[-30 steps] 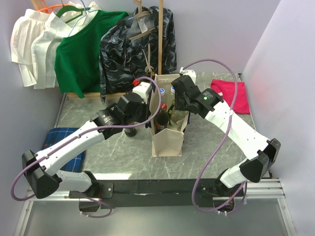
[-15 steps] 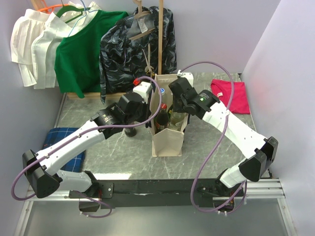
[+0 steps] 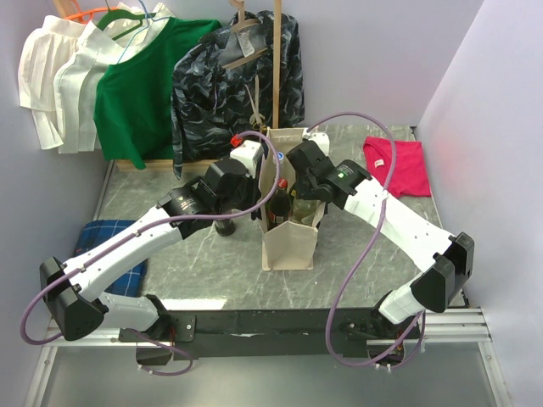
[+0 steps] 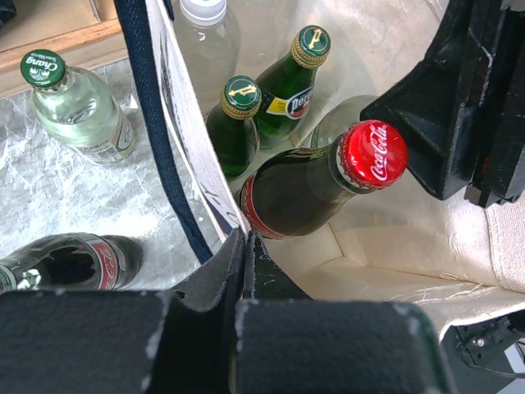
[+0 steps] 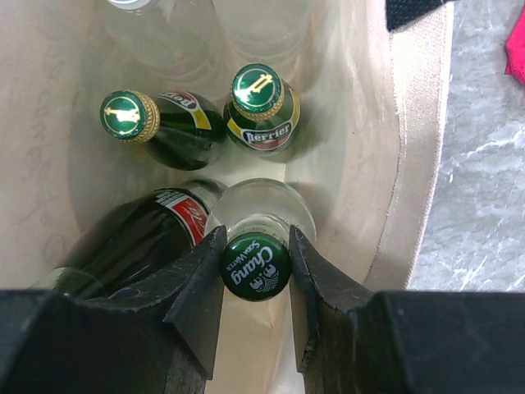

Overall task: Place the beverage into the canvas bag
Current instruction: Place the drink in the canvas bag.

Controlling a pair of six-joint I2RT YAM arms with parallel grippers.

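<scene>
**In the bag [image 3: 288, 242], a clear bottle [image 5: 259, 209] held by its cap**

Inside the bag, the right pincer [image 5: 255, 267] pinches the green cap of the clear bottle. One finger presses on each side of the cap. The clear bottle stands straight up, down between the bag's cream walls and close to one of them. I cannot tell if it sits on the bag's bottom.

More bottles are in the bag with it. Two green bottles [image 5: 262, 107] with gold and green caps stand just past the clear bottle. A cola bottle [image 4: 312, 185] with a red cap leans right beside it. A bottle with a white cap [image 4: 203, 33] stands at the far end of the bag.

The left pincer [image 4: 244, 246] is pressed together on the bag's side wall, next to the dark blue handle [image 4: 152, 107].

Outside the bag, on that same side, another bottle with a green cap [image 4: 74, 107] stands on the grey table [image 3: 212, 263]. A dark bottle [image 4: 78, 263] is there too, near the bag.

Behind the bag hang a green shirt [image 3: 140, 93] and a dark patterned top [image 3: 221, 76]. A pink cloth [image 3: 399, 161] lies on the table off to the bag's other side.
</scene>
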